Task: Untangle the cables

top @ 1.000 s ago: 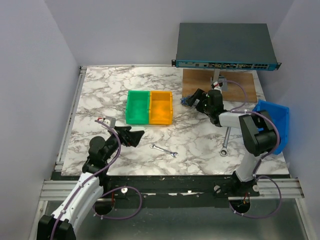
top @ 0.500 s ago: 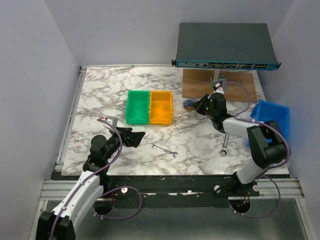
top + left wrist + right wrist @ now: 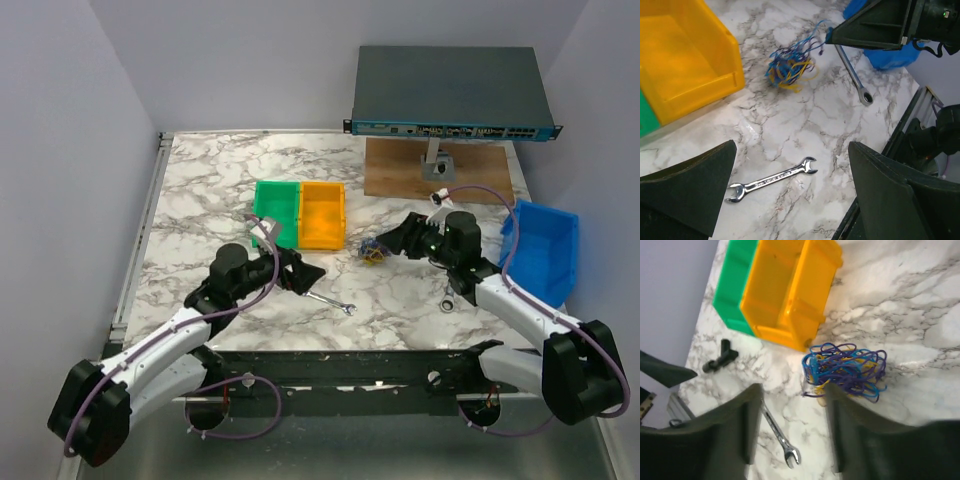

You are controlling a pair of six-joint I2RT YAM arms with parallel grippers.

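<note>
The cables [image 3: 372, 250] are a tangled bunch of thin blue, purple and yellow wires in the air over the marble table just right of the orange bin. My right gripper [image 3: 393, 240] is open right beside the bunch. In the right wrist view the bunch [image 3: 845, 369] lies at the tip of the right finger [image 3: 860, 430], and the right gripper [image 3: 792, 390] holds nothing. In the left wrist view a few blue strands of the bunch [image 3: 790, 67] rise to the right gripper's tip [image 3: 832, 35]. My left gripper [image 3: 303, 275] is open over the table, and it shows open in its own view [image 3: 792, 145].
A small steel wrench [image 3: 330, 300] lies below my left gripper. A longer ratchet wrench [image 3: 451, 285] lies under the right arm. Green bin [image 3: 274, 213] and orange bin [image 3: 322, 214] stand mid-table, a blue bin [image 3: 545, 245] at the right edge, a network switch [image 3: 450, 95] on a wooden board at the back.
The right arm has swung toward the table's middle, and the bunch has moved with it toward the near edge. The left arm has moved right, above the small wrench.
</note>
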